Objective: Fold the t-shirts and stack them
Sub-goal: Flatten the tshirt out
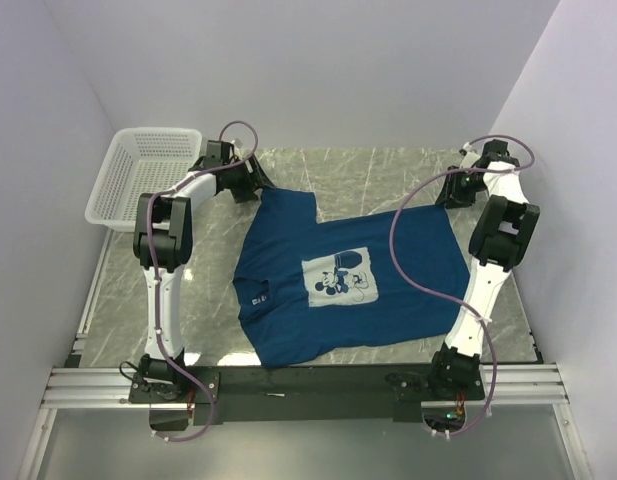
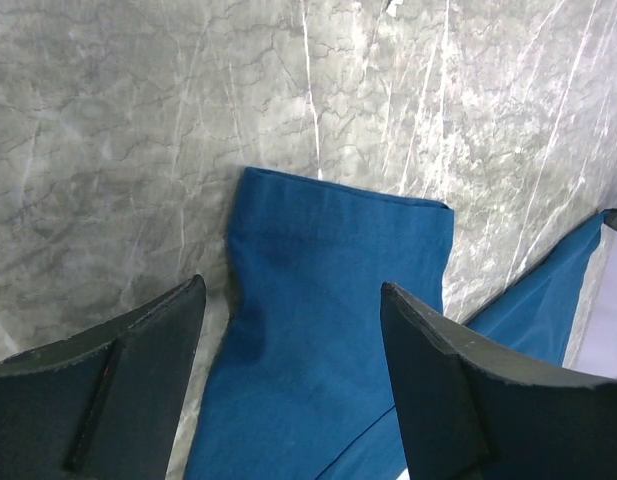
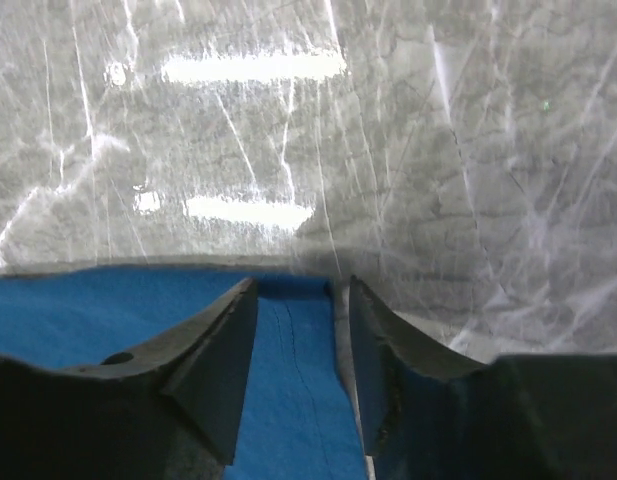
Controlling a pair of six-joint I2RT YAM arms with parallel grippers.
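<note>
One dark blue t-shirt (image 1: 408, 250) lies spread flat on the marble table, its pale cartoon print (image 1: 338, 278) facing up and its neck label (image 1: 256, 297) toward the left. My left gripper (image 1: 256, 186) hovers over the far-left sleeve (image 2: 328, 300); in the left wrist view its jaws (image 2: 293, 285) stand wide open, one just outside the sleeve's left edge, the other over the cloth, nothing pinched. My right gripper (image 1: 450, 190) is down at the shirt's far-right corner. There the fingers (image 3: 301, 285) straddle the cloth edge (image 3: 288, 400) with a narrower gap, and the fabric lies flat between them.
A white mesh basket (image 1: 148, 170) stands at the table's far-left corner, just beyond the left arm. Bare marble (image 1: 368, 175) stretches behind the shirt between the two grippers. White walls close in on the left, back and right.
</note>
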